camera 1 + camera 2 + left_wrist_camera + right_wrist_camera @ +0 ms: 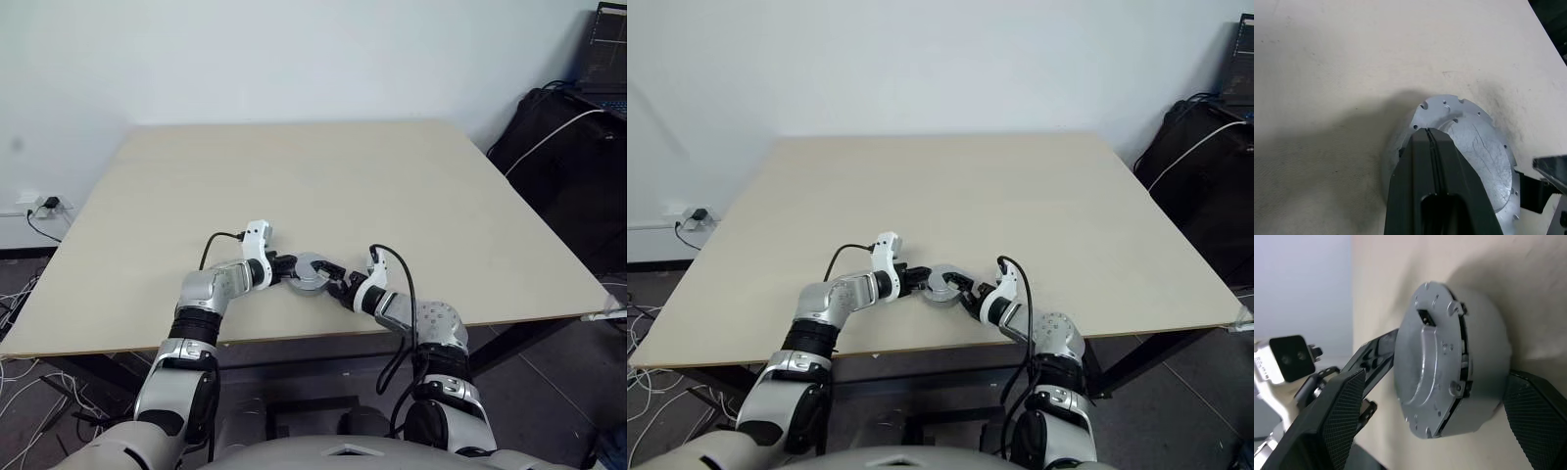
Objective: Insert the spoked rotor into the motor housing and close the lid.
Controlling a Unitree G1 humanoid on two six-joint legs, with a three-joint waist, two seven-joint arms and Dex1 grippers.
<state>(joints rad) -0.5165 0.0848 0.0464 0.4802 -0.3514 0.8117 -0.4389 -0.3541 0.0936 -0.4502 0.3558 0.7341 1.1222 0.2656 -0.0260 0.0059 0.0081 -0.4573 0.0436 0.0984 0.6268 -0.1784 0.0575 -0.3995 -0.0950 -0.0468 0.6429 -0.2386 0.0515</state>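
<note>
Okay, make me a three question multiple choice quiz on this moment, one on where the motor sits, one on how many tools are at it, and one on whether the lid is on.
1. Where does the motor housing sit?
A. Near the table's front edge, between the two arms
B. At the far back corner
C. On the floor

2. How many tools are at the assembly?
A. None
B. One
C. Two

3. What is the state of the lid?
A. Lying apart on the table
B. Set on top of the housing
C. Held high in the air

Answers:
1 A: the head views show it on the table close to the robot.
2 C: the left tool rests shut on the lid, and the right tool straddles the housing.
3 B: the right wrist view shows the lid covering the housing.
</note>
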